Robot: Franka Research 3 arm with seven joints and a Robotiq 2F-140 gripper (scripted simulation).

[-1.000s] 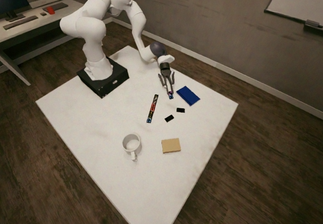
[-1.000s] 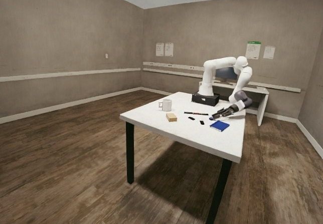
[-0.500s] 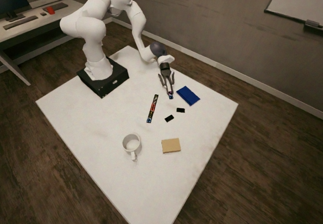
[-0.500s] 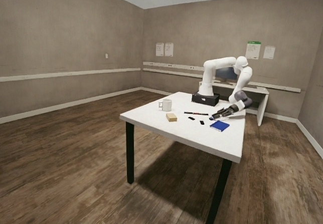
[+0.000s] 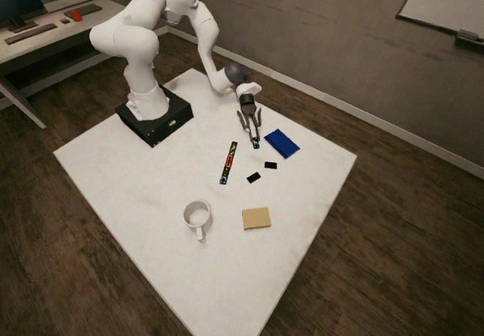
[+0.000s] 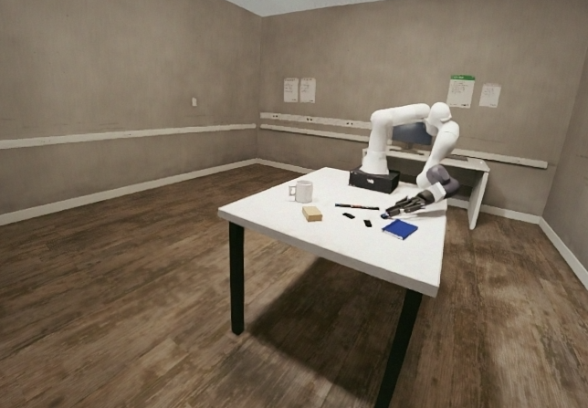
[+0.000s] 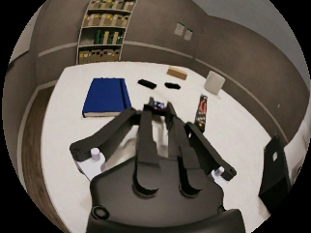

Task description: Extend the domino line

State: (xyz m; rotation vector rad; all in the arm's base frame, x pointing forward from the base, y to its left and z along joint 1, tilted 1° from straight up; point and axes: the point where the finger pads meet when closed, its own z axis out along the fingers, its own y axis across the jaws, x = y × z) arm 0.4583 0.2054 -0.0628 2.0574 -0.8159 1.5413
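My gripper (image 5: pixel 254 138) (image 7: pixel 158 105) reaches down at a slant, its fingers shut on a domino (image 5: pixel 255 144) (image 6: pixel 384 215) low near the table. Its coloured face shows blue and pink pips; the exact count is too small to read. The line of dominoes (image 5: pixel 228 161) (image 6: pixel 356 205) (image 7: pixel 201 111) lies straight beside it, with a green far end, red in the middle and a blue near end. One black face-down domino (image 5: pixel 270 165) (image 6: pixel 367 223) (image 7: pixel 147 84) lies near the book. Another face-down domino (image 5: pixel 253 177) (image 6: pixel 348 215) (image 7: pixel 172 85) lies nearer the line's blue end.
A blue book (image 5: pixel 282 143) (image 6: pixel 400 229) (image 7: pixel 106 96) lies close beside the gripper, on the side away from the line. A tan block (image 5: pixel 256 218) (image 6: pixel 311 214) (image 7: pixel 177 73) and a white mug (image 5: pixel 197 216) (image 6: pixel 304 191) (image 7: pixel 214 82) stand beyond the dominoes.
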